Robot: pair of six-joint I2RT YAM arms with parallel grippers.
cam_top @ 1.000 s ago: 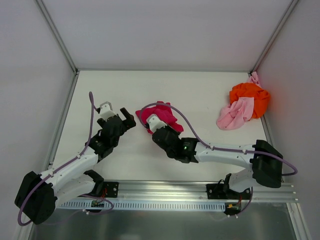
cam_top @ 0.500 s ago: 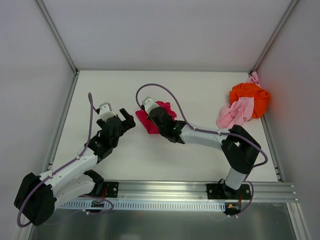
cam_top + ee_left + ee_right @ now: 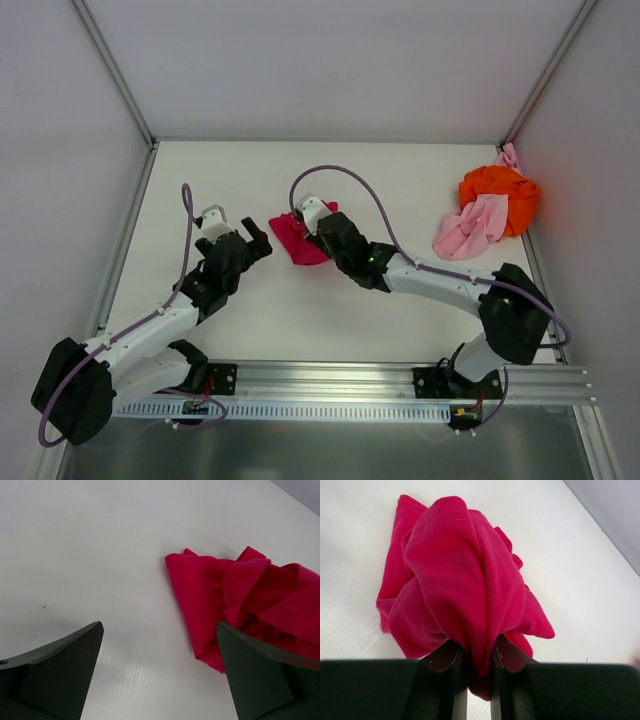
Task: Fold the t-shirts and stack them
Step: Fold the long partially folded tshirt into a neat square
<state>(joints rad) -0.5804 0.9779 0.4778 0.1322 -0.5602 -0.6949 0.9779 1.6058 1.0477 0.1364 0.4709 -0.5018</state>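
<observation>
At the lower left of the overhead view the left arm [image 3: 150,335] reaches up toward mid-frame. Its jaws stand spread wide with nothing between them, over bare white tabletop [image 3: 400,175] just left of the crimson t-shirt [image 3: 292,243]. In the left wrist view the shirt lies crumpled at the right of the frame, next to the right-hand jaw. At centre, the right arm [image 3: 440,285] comes in from the lower right. Its jaws are nearly closed, pinching a fold of the crimson cloth, with the rest bunched ahead of them on the tabletop. At the upper right edge the orange t-shirt [image 3: 505,190] lies crumpled, the pale pink t-shirt [image 3: 468,230] touching its lower left side, both well apart from the arms.
</observation>
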